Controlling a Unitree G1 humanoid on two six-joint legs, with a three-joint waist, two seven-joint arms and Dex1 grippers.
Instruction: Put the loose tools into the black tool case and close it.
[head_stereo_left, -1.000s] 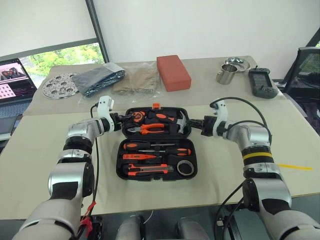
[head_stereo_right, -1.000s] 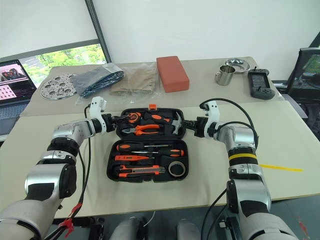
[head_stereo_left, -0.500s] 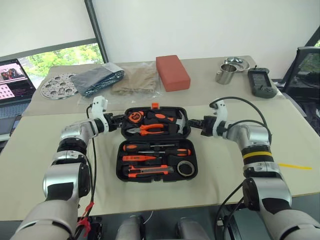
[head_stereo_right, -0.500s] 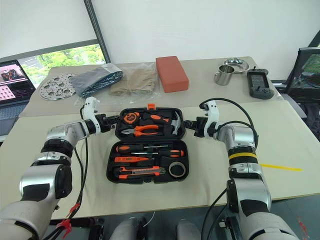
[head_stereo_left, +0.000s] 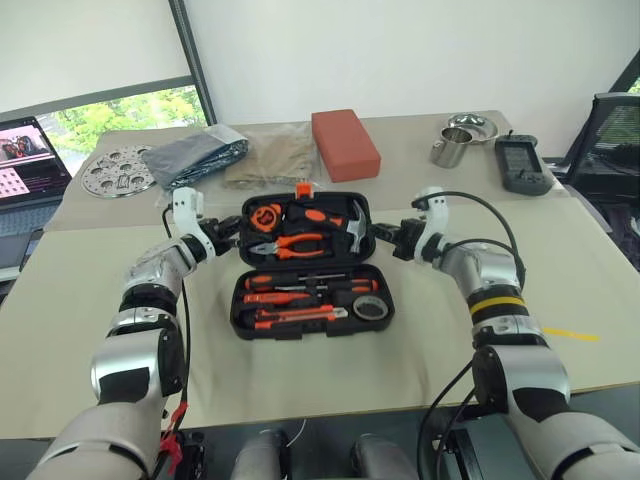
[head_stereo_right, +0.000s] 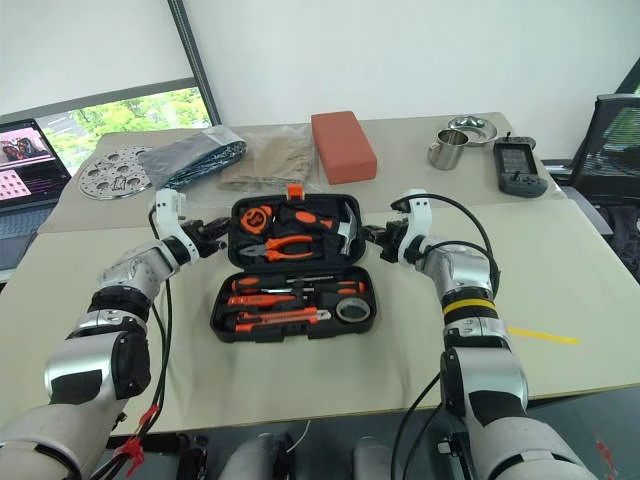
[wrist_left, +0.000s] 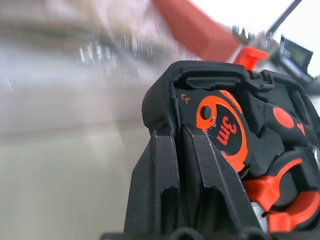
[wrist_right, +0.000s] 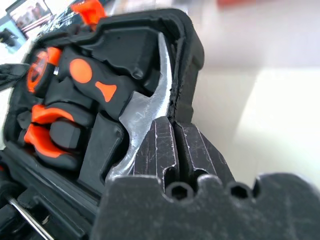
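1. The black tool case lies open in the middle of the near table, its lid half tilted up.
2. The left gripper and right gripper clench the lid's two side edges.
3. Screwdrivers, knife and tape roll sit in the base.
4. Risk: thin edge grips could slip, dropping the lid back open.

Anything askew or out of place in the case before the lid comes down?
Nothing stands out. The screwdrivers, utility knife and tape roll lie in the recesses of the black tool case; its lid is tilted up, with the left gripper and right gripper at its side edges.
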